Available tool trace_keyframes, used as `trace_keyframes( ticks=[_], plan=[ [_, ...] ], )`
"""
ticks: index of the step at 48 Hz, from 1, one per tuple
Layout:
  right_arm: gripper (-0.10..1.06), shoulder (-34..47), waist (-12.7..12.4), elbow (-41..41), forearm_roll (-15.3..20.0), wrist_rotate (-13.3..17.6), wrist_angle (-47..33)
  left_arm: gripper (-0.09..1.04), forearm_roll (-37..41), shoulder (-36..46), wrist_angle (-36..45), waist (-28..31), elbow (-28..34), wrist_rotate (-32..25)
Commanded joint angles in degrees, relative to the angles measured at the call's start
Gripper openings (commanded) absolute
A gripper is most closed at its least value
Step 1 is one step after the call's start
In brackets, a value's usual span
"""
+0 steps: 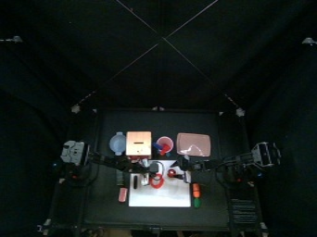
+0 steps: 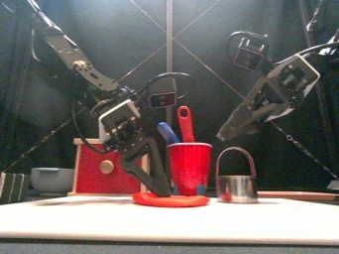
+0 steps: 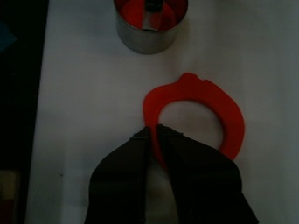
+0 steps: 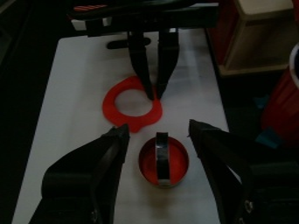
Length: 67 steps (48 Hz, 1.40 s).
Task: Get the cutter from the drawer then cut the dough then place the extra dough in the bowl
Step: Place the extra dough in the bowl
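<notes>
The black bench [image 1: 106, 208] carries a white cutting board [image 2: 265, 213], which lies toward its front. Behind the board stand a wooden box [image 2: 93, 171], its red drawer front partly hidden by the left arm, a pink tray [image 1: 195, 143] and a blue-grey bowl [image 2: 51, 180]. A red cup [image 2: 192, 164] stands at the board's back edge. On the board lies the red dough ring [image 3: 232, 122], its rim pinched by the left hand [image 3: 156, 131]. The metal cutter [image 2: 237, 188] stands beside the ring with red dough inside. The right hand [image 4: 156, 128] hangs spread above it.
</notes>
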State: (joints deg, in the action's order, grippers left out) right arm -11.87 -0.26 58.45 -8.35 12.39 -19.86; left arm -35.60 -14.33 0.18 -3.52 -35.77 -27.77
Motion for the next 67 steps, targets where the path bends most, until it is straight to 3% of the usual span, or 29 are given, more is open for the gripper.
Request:
trace_keyframes(
  ticks=[1,15,35,56,67],
  plan=[
    [0.9,-0.8,-0.1,-1.1,0.1,0.1,-0.3,0.57,0.1,0.7,0.4,-0.3,-0.2,0.1],
    [0.9,-0.8,-0.4,-1.1,0.1,0.1,0.5,0.57,1.7,8.0,-0.3,-0.4,-2.1,0.1],
    [0.9,-0.8,-0.5,-1.2,0.1,0.1,0.6,0.57,2.6,22.8,-3.7,-0.4,-9.7,0.0],
    [0.9,-0.8,-0.6,-1.7,0.9,0.1,1.4,0.57,4.6,54.2,-3.9,3.4,-24.1,0.0],
    [0.9,-0.8,-0.7,-2.0,1.1,0.1,1.5,0.58,6.2,63.9,-2.7,9.8,-27.8,-0.1]
  ],
)
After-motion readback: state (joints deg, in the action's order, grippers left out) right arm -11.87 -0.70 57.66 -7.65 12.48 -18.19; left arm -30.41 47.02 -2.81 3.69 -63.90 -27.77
